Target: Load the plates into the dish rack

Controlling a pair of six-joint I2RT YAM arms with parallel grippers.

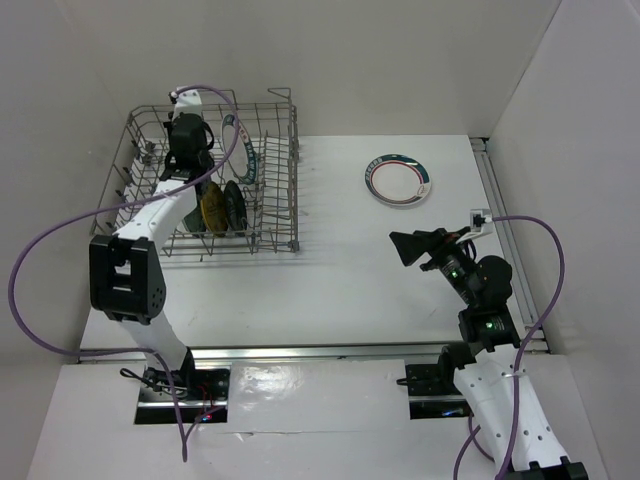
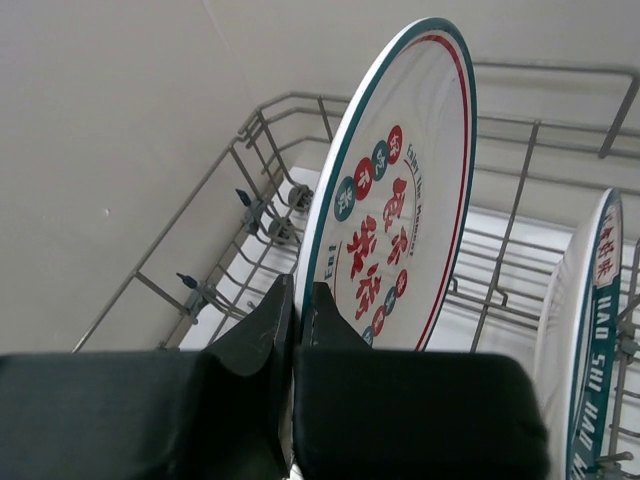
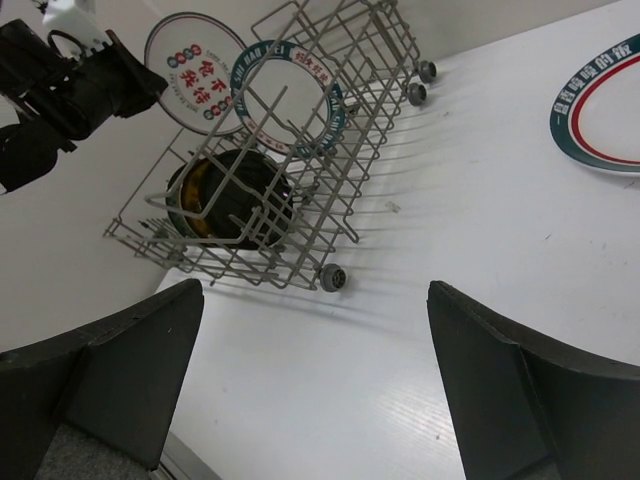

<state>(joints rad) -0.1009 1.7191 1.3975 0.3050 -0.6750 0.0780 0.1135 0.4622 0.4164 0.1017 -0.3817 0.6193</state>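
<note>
The grey wire dish rack (image 1: 280,200) stands at the far left. My left gripper (image 2: 303,292) is above it (image 1: 205,150), shut on the upper rim of a white plate with red characters (image 2: 400,200), held upright at the rack's far end. A blue-lettered white plate (image 2: 592,320) stands upright beside it. Small dark and yellow plates (image 1: 222,207) stand in the rack's near part. A white plate with a green and red rim (image 1: 398,181) lies flat on the table, also in the right wrist view (image 3: 600,110). My right gripper (image 1: 408,246) is open and empty above the table (image 3: 315,290).
White walls close in the table at the back, left and right. The rack's raised wire sides (image 2: 250,150) are below my left gripper. A small white fitting (image 1: 480,217) with a cable sits near the right edge. A metal rail (image 1: 330,352) runs along the table's near edge.
</note>
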